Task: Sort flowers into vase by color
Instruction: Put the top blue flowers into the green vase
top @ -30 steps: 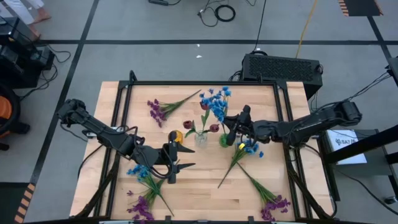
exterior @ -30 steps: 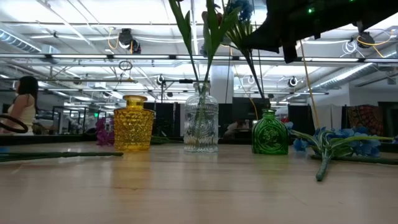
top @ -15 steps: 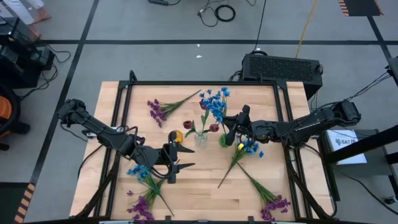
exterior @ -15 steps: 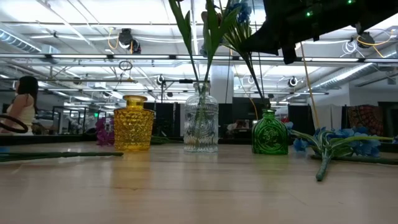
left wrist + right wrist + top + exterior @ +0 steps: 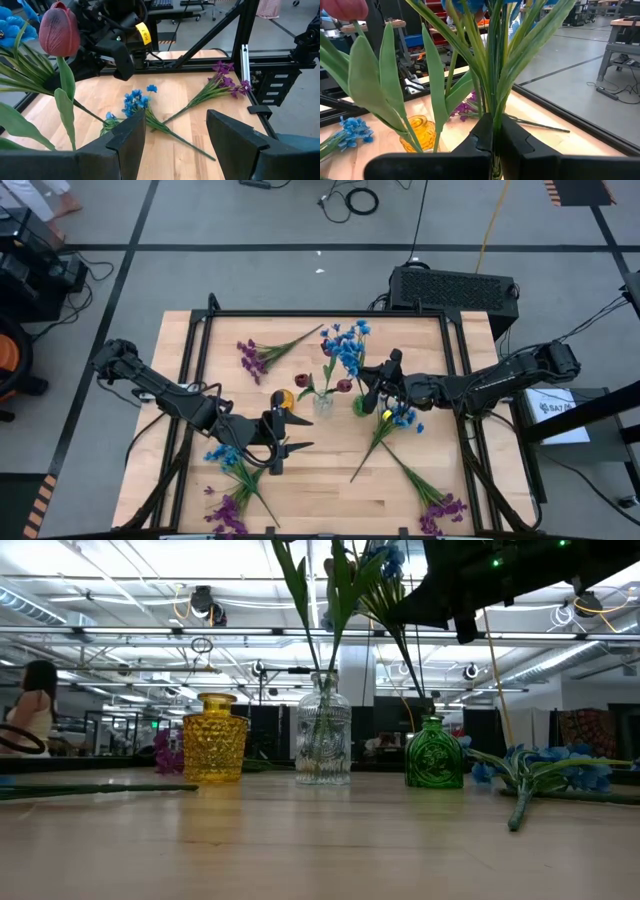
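Standing in the green vase (image 5: 360, 406), the blue flowers (image 5: 346, 346) with long leaves are pinched by the right gripper (image 5: 369, 389); the left gripper (image 5: 290, 434) hangs spread nearby.

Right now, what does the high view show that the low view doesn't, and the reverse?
Only the high view shows both pincers: the left pincer open, empty, over bare wood, and the right pincer shut on the blue sprig, plus purple sprigs lying loose. Only the low view shows the ceiling and a person's head. Both show the yellow vase, clear vase and green vase.
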Motion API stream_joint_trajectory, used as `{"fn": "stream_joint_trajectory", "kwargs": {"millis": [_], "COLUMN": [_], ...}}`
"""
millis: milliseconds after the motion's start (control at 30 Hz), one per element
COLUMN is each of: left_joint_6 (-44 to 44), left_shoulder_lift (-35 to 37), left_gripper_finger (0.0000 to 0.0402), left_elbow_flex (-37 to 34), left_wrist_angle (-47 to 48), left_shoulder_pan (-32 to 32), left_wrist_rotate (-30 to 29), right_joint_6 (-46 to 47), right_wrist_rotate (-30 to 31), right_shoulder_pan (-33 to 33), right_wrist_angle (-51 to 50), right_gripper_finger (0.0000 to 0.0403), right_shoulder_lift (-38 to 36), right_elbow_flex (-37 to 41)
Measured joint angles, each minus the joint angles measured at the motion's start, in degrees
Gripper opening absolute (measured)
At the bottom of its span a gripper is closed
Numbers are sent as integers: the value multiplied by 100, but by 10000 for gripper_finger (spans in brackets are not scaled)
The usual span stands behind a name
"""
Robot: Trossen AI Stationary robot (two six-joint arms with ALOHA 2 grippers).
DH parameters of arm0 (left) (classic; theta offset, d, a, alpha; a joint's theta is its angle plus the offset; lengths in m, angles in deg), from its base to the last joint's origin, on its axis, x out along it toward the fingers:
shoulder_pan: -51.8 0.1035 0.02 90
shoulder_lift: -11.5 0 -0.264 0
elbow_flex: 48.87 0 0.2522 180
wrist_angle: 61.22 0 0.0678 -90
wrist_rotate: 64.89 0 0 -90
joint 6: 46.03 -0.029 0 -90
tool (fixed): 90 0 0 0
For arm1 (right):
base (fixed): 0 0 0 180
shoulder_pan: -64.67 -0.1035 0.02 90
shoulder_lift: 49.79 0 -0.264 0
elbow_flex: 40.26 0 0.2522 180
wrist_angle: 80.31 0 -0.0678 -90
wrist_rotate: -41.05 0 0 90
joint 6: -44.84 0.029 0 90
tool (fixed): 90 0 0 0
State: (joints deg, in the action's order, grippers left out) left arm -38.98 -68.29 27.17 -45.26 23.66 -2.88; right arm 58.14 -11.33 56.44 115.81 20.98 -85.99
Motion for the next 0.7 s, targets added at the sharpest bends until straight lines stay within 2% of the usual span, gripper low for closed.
{"fn": "stream_joint_trajectory", "kwargs": {"millis": [700], "left_joint_6": [2], "left_shoulder_lift": [0], "left_gripper_finger": [216], "left_elbow_flex": [0], "left_wrist_angle": [9], "left_shoulder_pan": [0], "left_wrist_rotate": [2], "right_joint_6": [103], "right_wrist_rotate": [-52], "right_shoulder_pan": [-50], "right_wrist_angle": [-232], "right_gripper_finger": [5], "right_shoulder_lift": [0], "right_elbow_flex": [0]}}
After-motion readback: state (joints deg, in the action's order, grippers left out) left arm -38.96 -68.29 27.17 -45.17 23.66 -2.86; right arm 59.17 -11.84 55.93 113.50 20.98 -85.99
